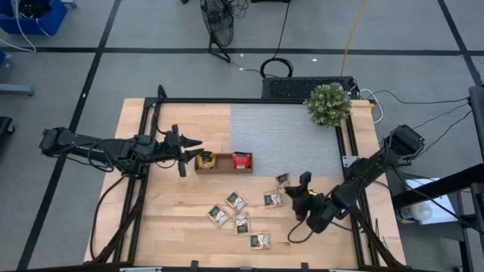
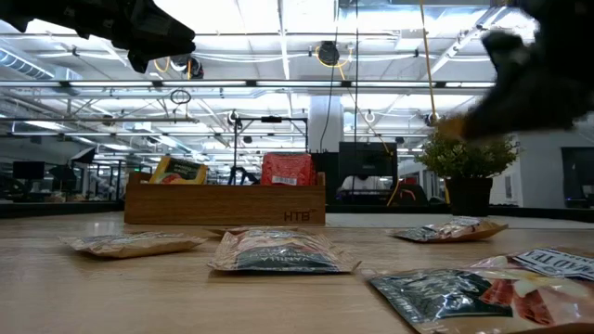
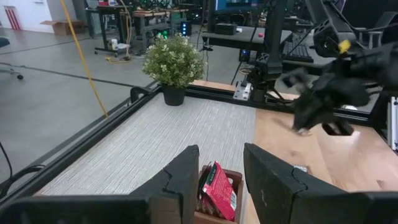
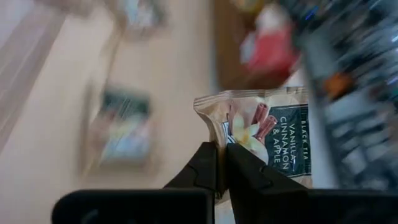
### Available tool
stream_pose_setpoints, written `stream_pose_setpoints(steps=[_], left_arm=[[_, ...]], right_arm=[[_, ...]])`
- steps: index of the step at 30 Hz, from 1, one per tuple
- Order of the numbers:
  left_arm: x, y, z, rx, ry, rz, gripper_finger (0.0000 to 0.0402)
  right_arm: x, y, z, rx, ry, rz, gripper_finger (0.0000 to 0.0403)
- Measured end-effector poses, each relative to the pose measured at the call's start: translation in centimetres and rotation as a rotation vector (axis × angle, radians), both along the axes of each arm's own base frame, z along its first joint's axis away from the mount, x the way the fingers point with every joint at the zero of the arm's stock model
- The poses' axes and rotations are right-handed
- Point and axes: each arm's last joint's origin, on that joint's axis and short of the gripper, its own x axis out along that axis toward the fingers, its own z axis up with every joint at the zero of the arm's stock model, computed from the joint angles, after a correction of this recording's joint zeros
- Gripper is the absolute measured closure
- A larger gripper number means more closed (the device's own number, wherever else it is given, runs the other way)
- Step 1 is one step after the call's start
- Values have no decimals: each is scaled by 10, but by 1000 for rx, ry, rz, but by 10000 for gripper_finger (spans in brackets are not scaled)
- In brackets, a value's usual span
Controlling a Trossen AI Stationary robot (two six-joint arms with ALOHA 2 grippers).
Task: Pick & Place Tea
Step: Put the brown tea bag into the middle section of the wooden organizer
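My right gripper (image 4: 222, 154) is shut on a tea sachet (image 4: 268, 134) with a cream and dark label. It hangs over the table's right side (image 1: 304, 187). More tea sachets (image 1: 237, 200) lie flat on the wood near the front. The brown wooden tray (image 1: 223, 162) stands mid-table with a yellow sachet (image 1: 205, 159) and a red sachet (image 3: 219, 190) upright in it. My left gripper (image 3: 219, 167) hovers open just left of the tray (image 1: 193, 143), above table height. My right gripper pinches the sachet's sealed edge near a corner (image 4: 217, 132) between its two fingertips. The sachet stretches on past the fingertips with its printed face (image 4: 286, 140) in view. It is lifted clear of the table.
A potted plant (image 1: 328, 103) stands at the back right on the grey mat (image 1: 283, 140). One loose sachet lies right beside my right gripper. Black frame rails (image 1: 352, 147) run along the table's sides.
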Motion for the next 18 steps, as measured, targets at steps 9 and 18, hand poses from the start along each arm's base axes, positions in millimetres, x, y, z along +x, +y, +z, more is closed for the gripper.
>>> stream_pose_setpoints(steps=[9, 18], left_arm=[[0, 0, 0, 0, 1, 0, 270], [0, 0, 4, -41, -55, 2, 270]], right_arm=[[43, 14, 4, -481, -122, 31, 395], [90, -10, -34, -826, 21, 12, 395]])
